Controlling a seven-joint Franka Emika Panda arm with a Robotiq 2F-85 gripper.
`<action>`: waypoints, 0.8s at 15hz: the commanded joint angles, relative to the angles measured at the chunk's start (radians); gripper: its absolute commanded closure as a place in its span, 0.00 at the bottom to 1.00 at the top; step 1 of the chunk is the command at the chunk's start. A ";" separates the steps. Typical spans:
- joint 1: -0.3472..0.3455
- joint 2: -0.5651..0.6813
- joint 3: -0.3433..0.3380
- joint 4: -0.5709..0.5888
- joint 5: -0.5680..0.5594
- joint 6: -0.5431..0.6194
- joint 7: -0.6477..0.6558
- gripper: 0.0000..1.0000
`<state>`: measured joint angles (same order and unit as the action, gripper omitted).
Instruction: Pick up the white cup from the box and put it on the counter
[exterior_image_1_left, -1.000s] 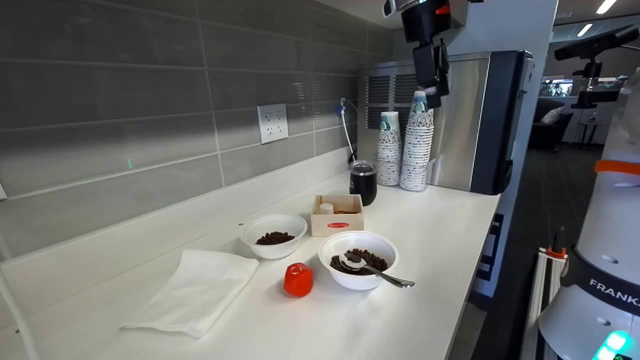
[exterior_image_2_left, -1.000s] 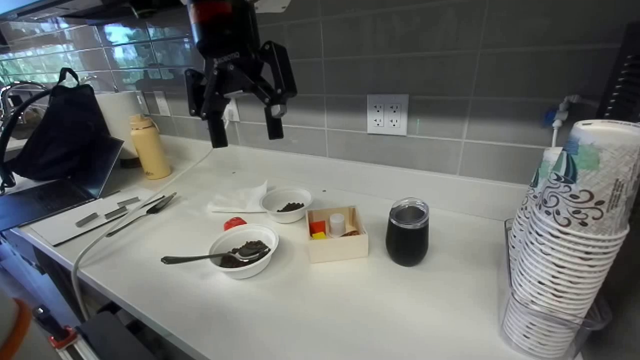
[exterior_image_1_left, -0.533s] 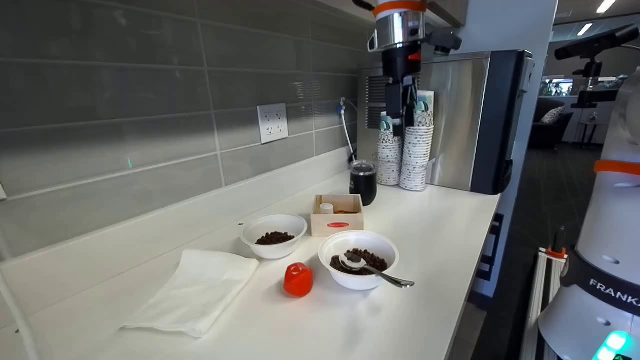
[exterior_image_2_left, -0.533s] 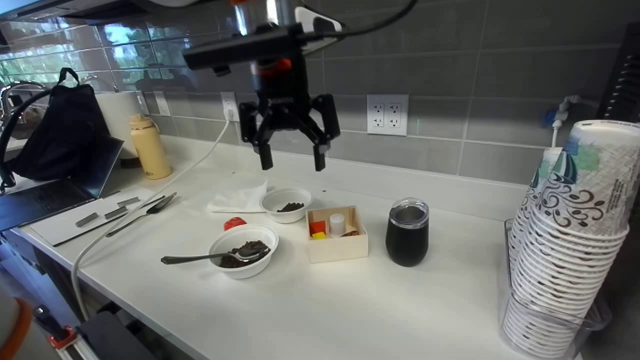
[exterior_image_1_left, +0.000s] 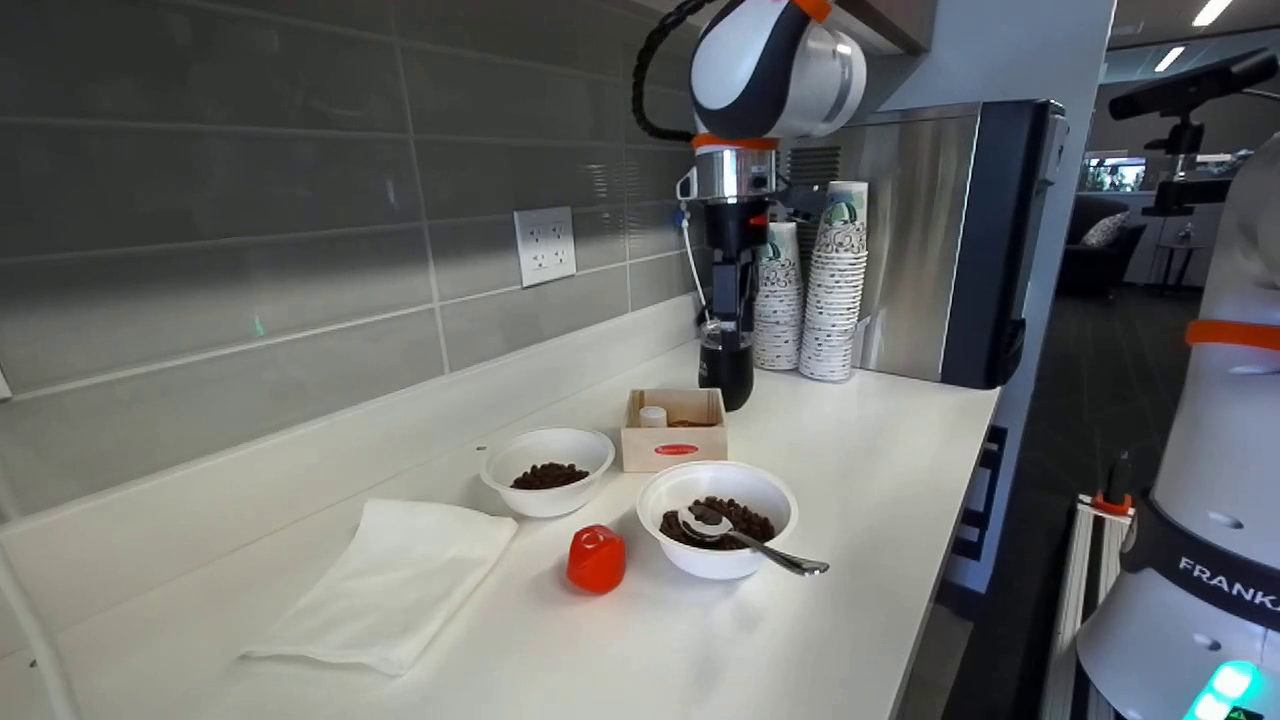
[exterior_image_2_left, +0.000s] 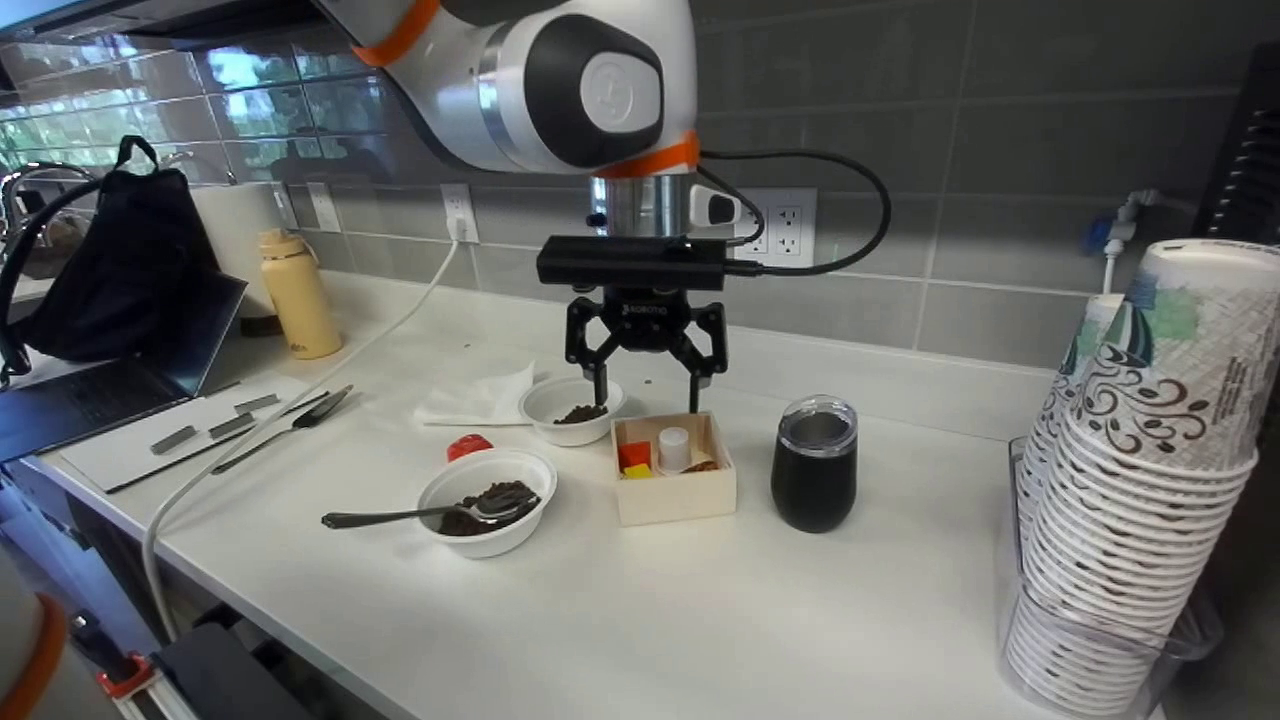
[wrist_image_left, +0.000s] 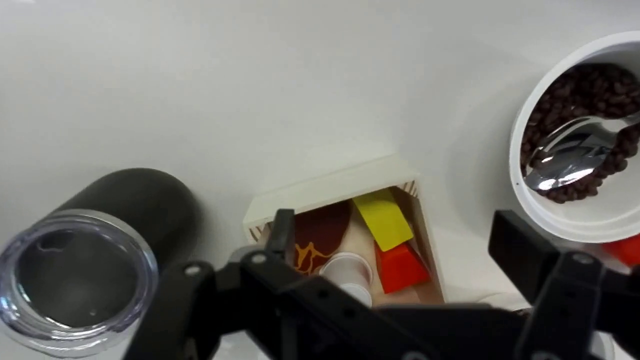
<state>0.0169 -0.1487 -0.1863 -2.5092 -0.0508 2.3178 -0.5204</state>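
The white cup (exterior_image_2_left: 674, 450) stands inside the small tan box (exterior_image_2_left: 678, 500), its closed end seeming to face up. The cup also shows in an exterior view (exterior_image_1_left: 653, 417) and in the wrist view (wrist_image_left: 346, 269), partly covered there by a gripper link. The box rests on the off-white counter (exterior_image_2_left: 620, 620). My gripper (exterior_image_2_left: 647, 402) is open and empty, fingers pointing down, above and behind the box. In the wrist view (wrist_image_left: 393, 225) one fingertip overlaps the box's left part and the other lies outside its right wall. Red and yellow pieces (wrist_image_left: 385, 220) lie beside the cup.
A dark cup (exterior_image_2_left: 815, 470) stands close to the box. A white bowl with a spoon (exterior_image_2_left: 488, 545) and another white bowl (exterior_image_2_left: 570, 432) stand on the box's other side. A red object (exterior_image_1_left: 596, 560), a napkin (exterior_image_1_left: 395, 585) and paper cup stacks (exterior_image_1_left: 835, 300) are around. A tiled wall (exterior_image_1_left: 250, 300) is behind.
My gripper has come down and moved across toward the box, but is still well above it. The fingers stay open. The cup, box and other objects have not moved.
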 joint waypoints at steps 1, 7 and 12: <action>-0.009 0.172 0.044 0.107 0.031 0.059 -0.042 0.00; -0.049 0.350 0.108 0.215 -0.007 0.177 -0.002 0.00; -0.076 0.436 0.146 0.270 -0.008 0.197 -0.001 0.00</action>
<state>-0.0301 0.2299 -0.0710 -2.2889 -0.0475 2.5007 -0.5311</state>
